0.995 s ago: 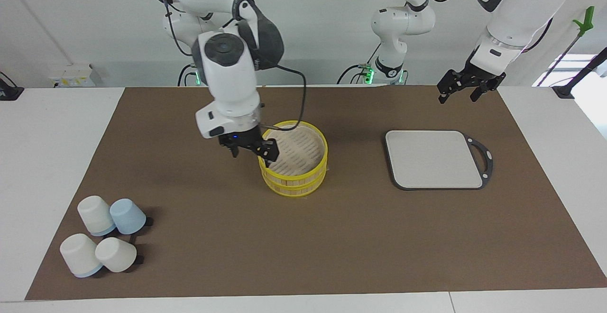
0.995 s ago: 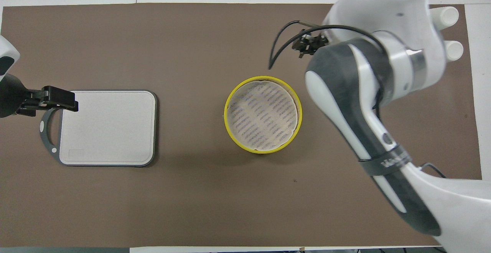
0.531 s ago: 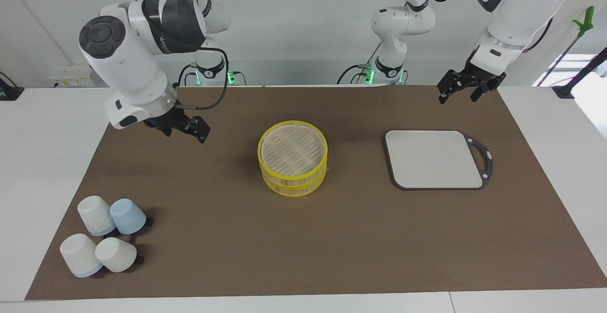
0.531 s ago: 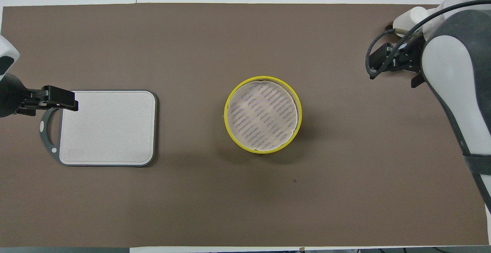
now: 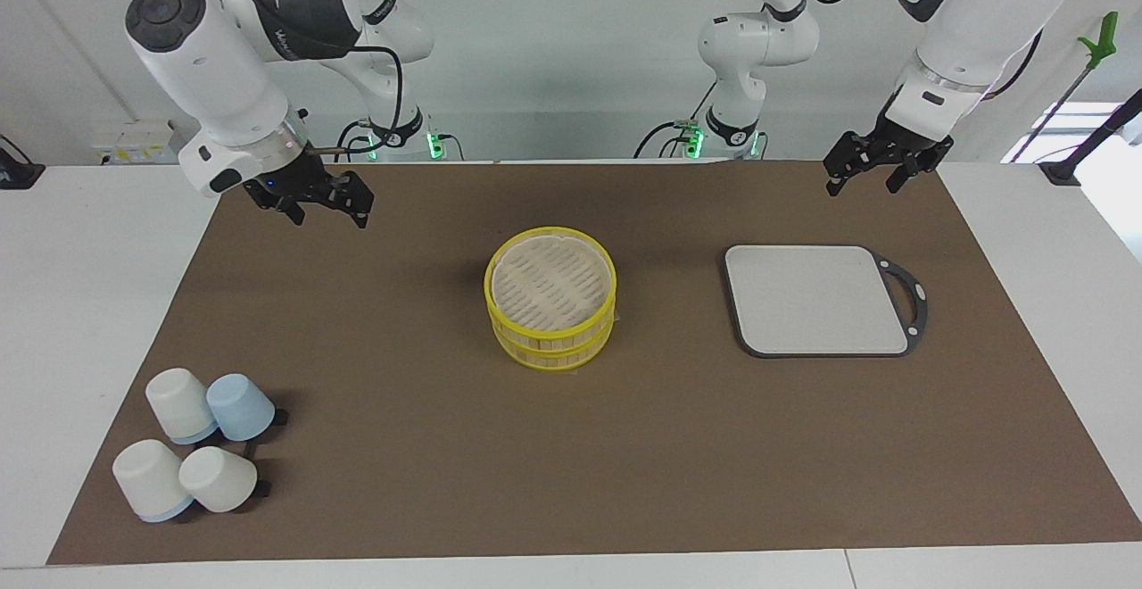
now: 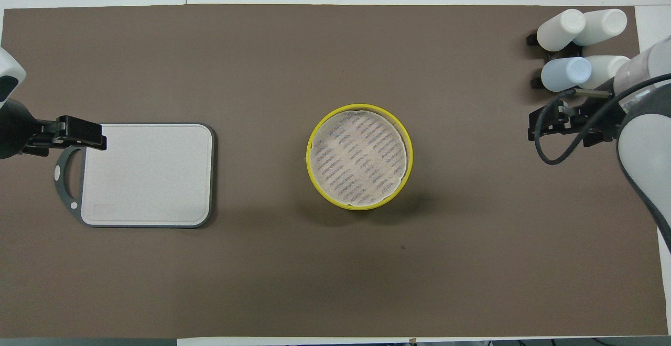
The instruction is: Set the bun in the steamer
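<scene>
The steamer [image 5: 550, 303] [image 6: 359, 156], a round two-tier basket with yellow rims and a pale slatted top, stands in the middle of the brown mat. The bun is out of view. My right gripper [image 5: 329, 212] [image 6: 565, 127] hangs open and empty over the mat toward the right arm's end of the table, well apart from the steamer. My left gripper [image 5: 860, 186] [image 6: 83, 135] waits open and empty in the air over the handle end of the cutting board.
A grey cutting board [image 5: 816, 299] [image 6: 147, 173] with a dark handle lies toward the left arm's end. Several white and blue cups [image 5: 192, 451] [image 6: 582, 42] lie tipped at the mat's corner toward the right arm's end, farther from the robots than the steamer.
My right gripper has pulled away from beside the steamer, toward the right arm's end of the table, and risen. The left arm and the steamer have not moved.
</scene>
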### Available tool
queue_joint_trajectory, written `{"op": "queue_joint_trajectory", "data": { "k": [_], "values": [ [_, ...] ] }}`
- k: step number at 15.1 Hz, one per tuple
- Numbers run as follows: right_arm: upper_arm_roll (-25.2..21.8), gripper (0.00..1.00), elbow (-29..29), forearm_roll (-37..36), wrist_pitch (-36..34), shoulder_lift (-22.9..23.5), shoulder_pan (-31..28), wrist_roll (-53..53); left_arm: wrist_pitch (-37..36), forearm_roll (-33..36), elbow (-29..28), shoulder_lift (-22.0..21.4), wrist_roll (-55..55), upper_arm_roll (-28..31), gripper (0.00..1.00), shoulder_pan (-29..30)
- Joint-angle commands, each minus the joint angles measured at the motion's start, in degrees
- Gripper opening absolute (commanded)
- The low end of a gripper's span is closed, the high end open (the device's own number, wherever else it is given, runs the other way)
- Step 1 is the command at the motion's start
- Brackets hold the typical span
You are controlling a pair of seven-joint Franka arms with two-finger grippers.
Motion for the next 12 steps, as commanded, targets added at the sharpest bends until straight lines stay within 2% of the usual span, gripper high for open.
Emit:
{"op": "queue_joint_trajectory", "data": {
  "k": [1,6,10,12],
  "values": [
    [0.6,1.0,-6.0,0.0,1.3,-5.0,-1.3,-2.0,0.9,0.3,-0.8,-0.9,0.9,0.7,1.0,-0.6],
    [0.5,1.0,-5.4,-0.1,4.8,-4.5,-2.2,-1.5,1.1,2.4,-0.8,-0.9,1.2,0.5,1.0,-0.6],
    [0.6,1.0,-4.4,-0.8,4.5,-4.3,-2.2,-2.0,1.2,2.4,-0.8,-0.9,1.3,0.5,1.0,-0.6],
    [0.7,1.0,-2.6,-3.9,5.3,-3.3,-1.4,-1.9,1.2,2.4,-0.8,-0.9,1.2,0.5,1.0,-0.6]
  ]
}}
